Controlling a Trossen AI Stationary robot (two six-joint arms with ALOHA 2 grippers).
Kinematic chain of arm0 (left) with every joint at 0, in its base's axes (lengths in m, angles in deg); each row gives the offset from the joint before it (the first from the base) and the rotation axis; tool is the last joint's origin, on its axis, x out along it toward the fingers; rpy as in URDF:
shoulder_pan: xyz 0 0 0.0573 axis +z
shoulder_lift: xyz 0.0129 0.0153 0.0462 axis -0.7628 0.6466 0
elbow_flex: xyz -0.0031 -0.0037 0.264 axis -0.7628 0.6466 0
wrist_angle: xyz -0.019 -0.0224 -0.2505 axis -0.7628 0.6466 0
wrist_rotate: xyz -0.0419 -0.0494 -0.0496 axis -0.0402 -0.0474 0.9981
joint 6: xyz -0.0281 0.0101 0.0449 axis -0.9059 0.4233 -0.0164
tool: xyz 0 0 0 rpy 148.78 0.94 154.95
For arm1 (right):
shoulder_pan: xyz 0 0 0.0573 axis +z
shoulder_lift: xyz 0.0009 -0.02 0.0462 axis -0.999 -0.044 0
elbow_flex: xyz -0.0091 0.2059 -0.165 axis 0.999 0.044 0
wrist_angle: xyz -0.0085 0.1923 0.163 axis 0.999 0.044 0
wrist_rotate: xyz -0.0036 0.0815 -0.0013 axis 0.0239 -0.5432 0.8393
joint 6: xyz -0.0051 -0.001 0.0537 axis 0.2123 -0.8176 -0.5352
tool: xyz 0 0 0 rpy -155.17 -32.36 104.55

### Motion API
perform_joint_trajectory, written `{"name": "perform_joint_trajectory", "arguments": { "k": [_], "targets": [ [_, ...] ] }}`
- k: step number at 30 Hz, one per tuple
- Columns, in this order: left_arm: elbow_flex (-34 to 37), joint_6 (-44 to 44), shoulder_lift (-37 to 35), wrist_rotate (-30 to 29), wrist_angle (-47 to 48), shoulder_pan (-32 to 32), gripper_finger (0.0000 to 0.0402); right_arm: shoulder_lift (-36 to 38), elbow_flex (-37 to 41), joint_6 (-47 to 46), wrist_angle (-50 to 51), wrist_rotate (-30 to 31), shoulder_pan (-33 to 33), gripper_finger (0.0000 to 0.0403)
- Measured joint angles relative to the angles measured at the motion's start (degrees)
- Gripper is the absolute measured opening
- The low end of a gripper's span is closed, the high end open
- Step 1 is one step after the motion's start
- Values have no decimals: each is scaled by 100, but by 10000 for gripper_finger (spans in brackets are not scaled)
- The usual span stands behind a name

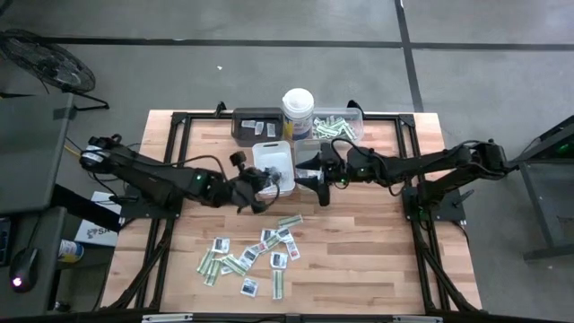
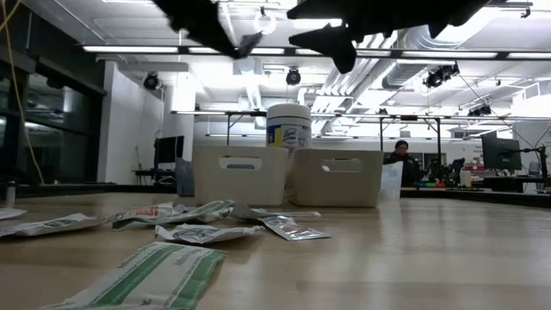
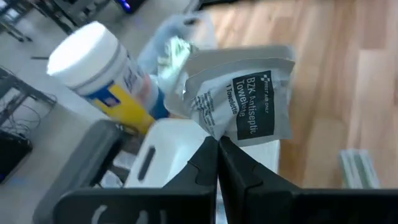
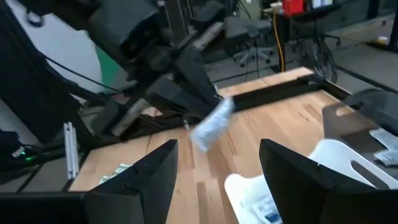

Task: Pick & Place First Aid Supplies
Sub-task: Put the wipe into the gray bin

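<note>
Antiseptic towelette sachet (image 3: 249,99), white with a dark label, is hanging pinched by one edge in the left claw (image 3: 217,144), whose fingers are pressing fully together on it. In the high view this left claw (image 1: 266,181) is sitting over the white tray (image 1: 278,154) near the middle of the wooden surface (image 1: 359,251), with the sachet held above the tray rather than lying in it. The right claw (image 4: 217,158) is waiting with its fingers partly open and gripping nothing, hovering just beside the same tray and facing the left claw. More first aid packets (image 1: 251,256), white squares and pale-green strips, are lying scattered on the surface nearer the front edge, well apart from both claws. A tall white canister (image 1: 297,112) is standing behind the white tray, between a dark tray (image 1: 256,126) and a clear tray (image 1: 336,126) holding green strips.
</note>
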Motion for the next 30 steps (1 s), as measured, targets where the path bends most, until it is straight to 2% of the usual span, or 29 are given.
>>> {"name": "perform_joint_trajectory", "arguments": {
  "k": [4,7,16,21,30],
  "targets": [
    [9,483,118,54,-681,301,0,0,0,-8,-176,-80,17,220],
    [-19,828,181,151,-1162,497,0,0,-1,4,-223,107,17,220],
    [0,1317,183,134,-1528,676,0,-36,0,-3,-299,437,-69,220],
    [-2,1460,183,130,-1677,676,0,-223,-2,-380,-587,335,-174,220],
    [-2,1458,183,20,-1627,674,0,-682,-157,-416,-954,294,-177,220]
  ]
}}
